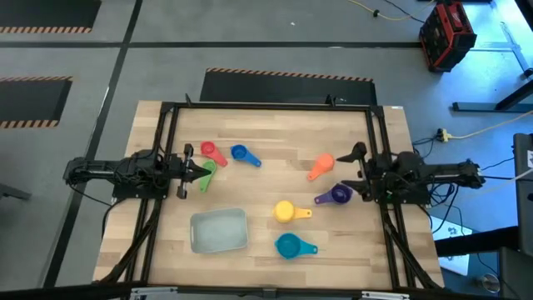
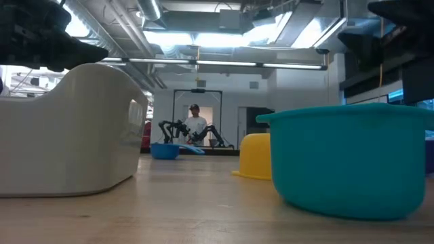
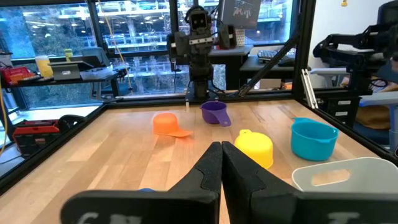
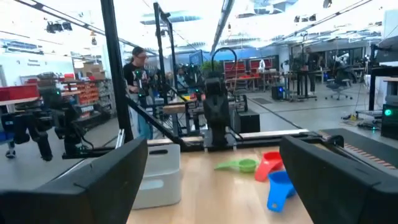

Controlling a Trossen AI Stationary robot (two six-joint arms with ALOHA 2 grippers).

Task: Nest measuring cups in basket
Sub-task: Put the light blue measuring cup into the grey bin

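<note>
Seven measuring cups lie on the wooden table: red (image 1: pixel 214 152), blue (image 1: pixel 241 154) and green (image 1: pixel 207 173) at the far left, orange (image 1: pixel 321 165) and purple (image 1: pixel 336 195) at the right, yellow (image 1: pixel 286 212) and teal (image 1: pixel 291 246) nearer the front. The pale basket (image 1: pixel 219 230) stands empty at the near left. My left gripper (image 1: pixel 198 170) is shut with nothing between its fingers (image 3: pixel 221 163), high above the table. My right gripper (image 1: pixel 360 172) is wide open and empty (image 4: pixel 217 186), high above the table.
A black frame (image 1: pixel 266 106) runs round the table's edges. In the low view the basket (image 2: pixel 68 129) and the teal cup (image 2: pixel 346 156) stand close to the camera. A person (image 2: pixel 194 122) and other robot arms show in the room beyond the table.
</note>
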